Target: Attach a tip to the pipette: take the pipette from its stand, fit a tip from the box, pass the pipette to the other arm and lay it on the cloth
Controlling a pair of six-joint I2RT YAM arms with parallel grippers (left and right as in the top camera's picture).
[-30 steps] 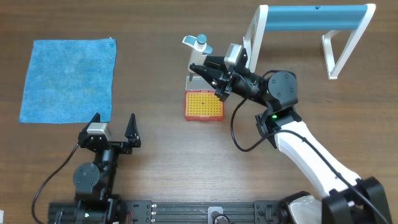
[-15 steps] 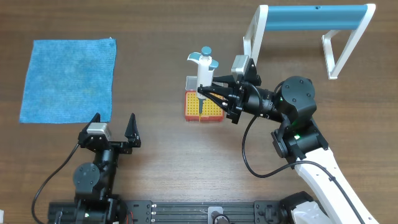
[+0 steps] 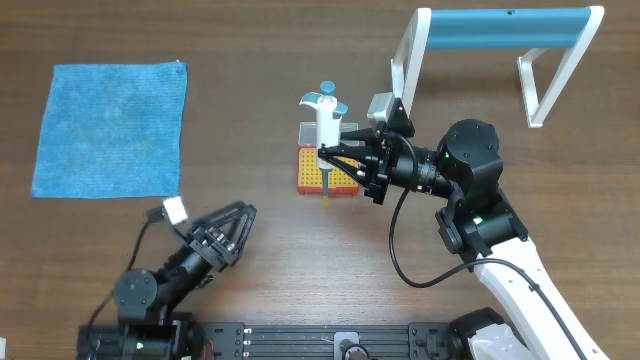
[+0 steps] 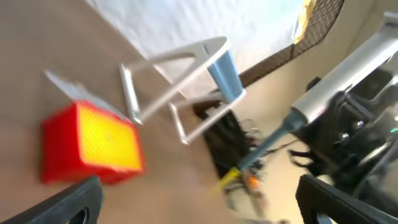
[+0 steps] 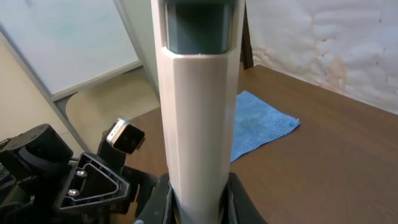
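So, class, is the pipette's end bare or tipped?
Tipped: a yellow tip sits on the end of the pipette, held by the right pincer.

No legible txt, nos., labels or signs in any view. The white plastic pipette [image 5: 198,124] shows a plain face close up in the right wrist view. The red and yellow tip box [image 4: 93,149] is blurred in the left wrist view and small in the top view, so possibly there's a label on it, but nothing can be made out.
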